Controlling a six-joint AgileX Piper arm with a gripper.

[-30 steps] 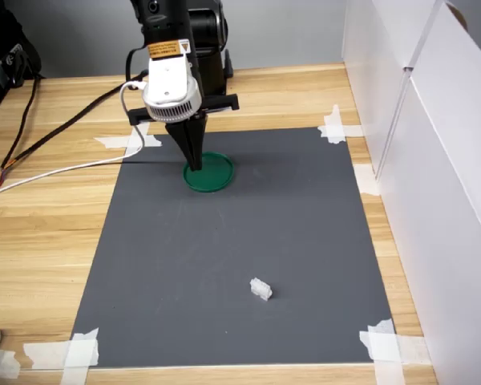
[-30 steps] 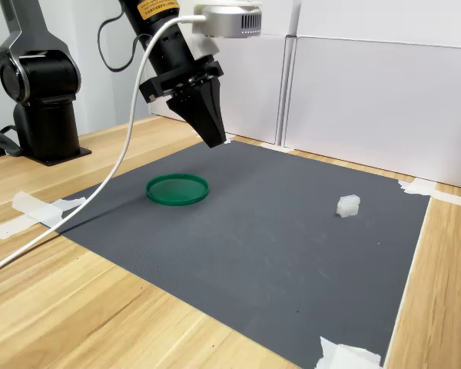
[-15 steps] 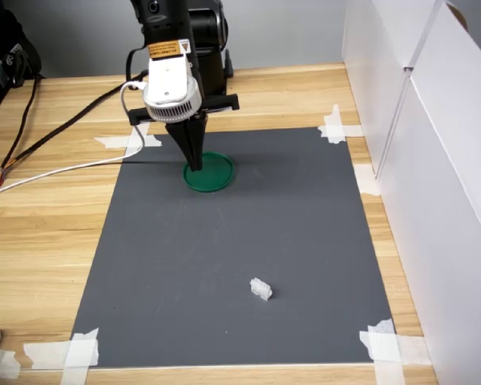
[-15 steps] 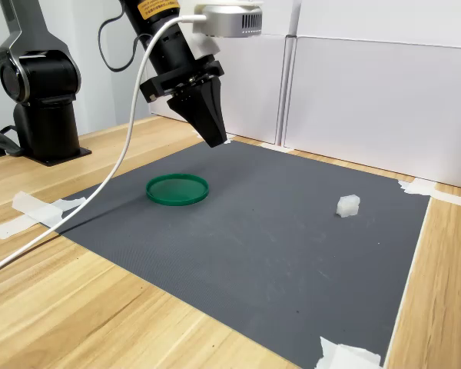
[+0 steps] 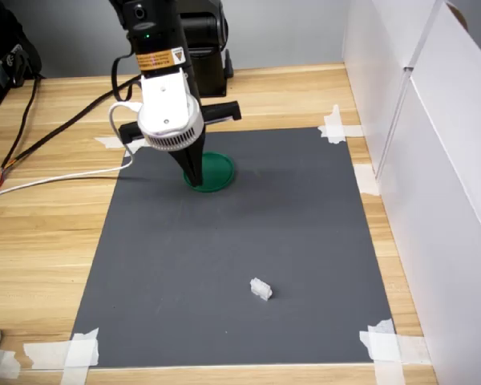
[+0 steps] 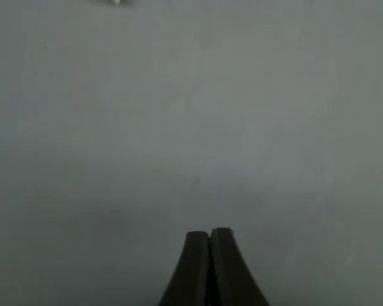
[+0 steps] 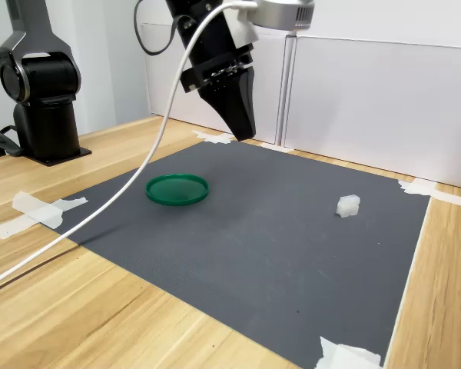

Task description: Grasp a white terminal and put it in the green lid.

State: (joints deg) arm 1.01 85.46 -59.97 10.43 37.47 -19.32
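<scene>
One wide wooden worktop (image 5: 48, 208) carries everything, and on it a dark grey mat (image 5: 240, 249) is fixed flat with white tape patches (image 5: 385, 346) at its corners, seemingly so that it cannot slide under the arm's work. A white panel wall (image 5: 433, 160) stands along the first exterior view's right, just past the mat's edge, so that side offers little room; the rest of the mat is open and bare. The arm's black base (image 7: 42, 92) sits on the wood beyond the mat's far end, with cables (image 5: 56, 172) trailing off to the first exterior view's left, clear of the working area.

The arm (image 5: 148, 32) hangs over the mat with its tool (image 7: 242, 131) pointing down, raised well above the surface. Both fingers (image 6: 210, 268) press together in the wrist view, with nothing between them. The green lid (image 5: 209, 172) lies flat on the mat near the base end, empty, rim upward, ready to receive. The white terminal (image 5: 260, 289) rests alone on the mat near the opposite end, well apart from the lid and from the tool, with free mat all around it. In the wrist view a small white speck (image 6: 117, 2) shows at the frame's edge, probably this piece. Judging by this, the grasp is not yet begun; the tool must open before descending.
</scene>
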